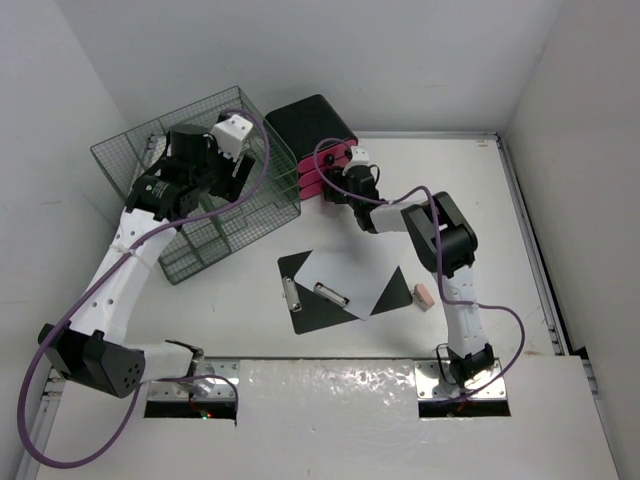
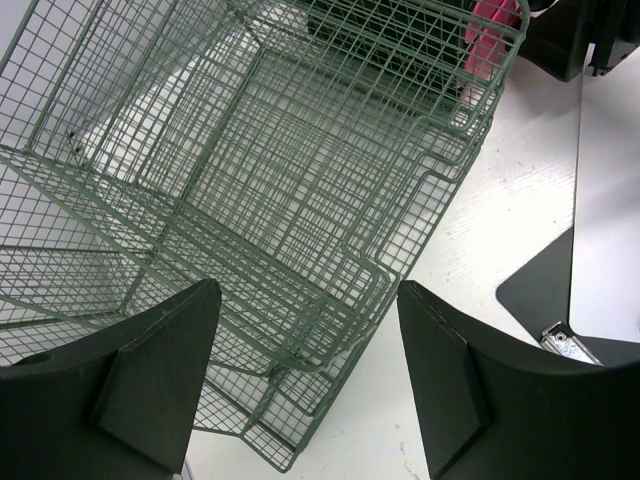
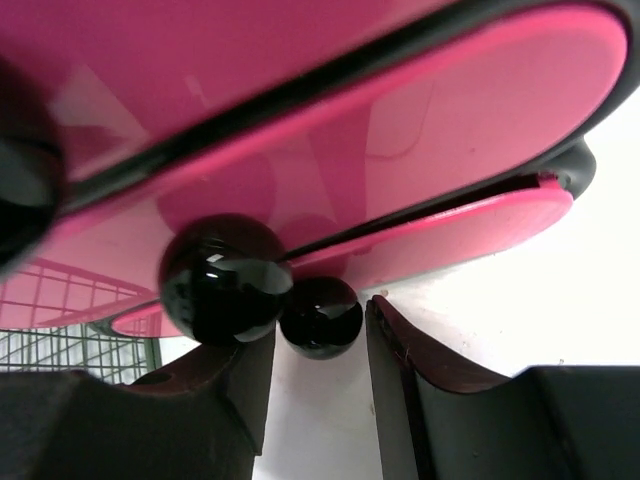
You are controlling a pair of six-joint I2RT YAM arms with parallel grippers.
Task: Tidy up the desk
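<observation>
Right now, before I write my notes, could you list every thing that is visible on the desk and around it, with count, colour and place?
desk: 1, white, under everything.
wire-mesh rack: 1, green, far left of the desk.
drawer box: 1, black with pink drawers, far centre, beside the rack.
drawer knobs: 3 visible, black, on the pink drawer fronts.
clipboard: 1, black with a metal clip, centre of the desk.
second clipboard: 1, white, lying across the black one.
eraser: 1, pink, right of the clipboard.
left gripper: 1, black, open above the rack.
right gripper: 1, black, jaws on either side of one knob; contact unclear.
</observation>
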